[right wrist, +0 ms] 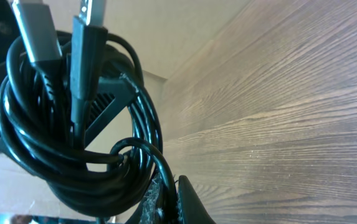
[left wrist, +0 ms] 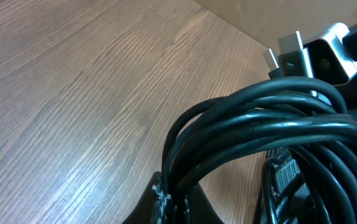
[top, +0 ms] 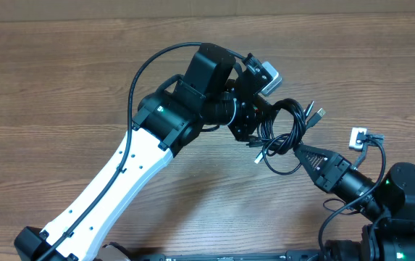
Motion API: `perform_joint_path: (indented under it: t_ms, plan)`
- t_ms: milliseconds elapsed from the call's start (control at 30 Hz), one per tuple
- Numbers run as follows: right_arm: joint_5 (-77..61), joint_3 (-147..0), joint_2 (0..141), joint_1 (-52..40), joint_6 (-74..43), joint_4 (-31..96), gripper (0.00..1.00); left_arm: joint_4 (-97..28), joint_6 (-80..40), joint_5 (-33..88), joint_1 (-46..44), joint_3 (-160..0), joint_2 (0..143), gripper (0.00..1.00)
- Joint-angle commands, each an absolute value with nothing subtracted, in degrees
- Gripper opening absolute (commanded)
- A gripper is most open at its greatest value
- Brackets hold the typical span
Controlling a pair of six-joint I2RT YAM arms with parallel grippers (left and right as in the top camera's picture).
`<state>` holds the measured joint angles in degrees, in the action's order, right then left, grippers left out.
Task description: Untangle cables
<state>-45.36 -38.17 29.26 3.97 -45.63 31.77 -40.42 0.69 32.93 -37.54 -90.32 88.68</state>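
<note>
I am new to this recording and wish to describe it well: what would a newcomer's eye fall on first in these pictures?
The eye falls first on the black bundle of cables, looped into a tangle right of the centre of the wooden table. The left gripper pinches it from the left and the right gripper from the lower right, both shut on it. Silver plug tips stick out at the bundle's upper right.

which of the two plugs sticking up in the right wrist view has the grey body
The grey plug on the left; the black plug right beside it has a dark housing. Both stick up from the bundled cables.
</note>
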Motion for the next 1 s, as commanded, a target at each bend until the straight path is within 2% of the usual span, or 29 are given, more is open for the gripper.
perform_joint_path:
  t_ms: [0, 967]
  plan:
    - [-41.8, -39.4, 29.2, 3.5, -48.7, 31.9, 0.04, -40.2, -0.9, 33.9, -37.9, -90.5, 87.3, 0.04]
    - [-29.3, -39.4, 29.2, 3.5, -64.5, 35.5, 0.04, -40.7, -0.9, 34.1, -38.0, -90.5, 87.3, 0.04]
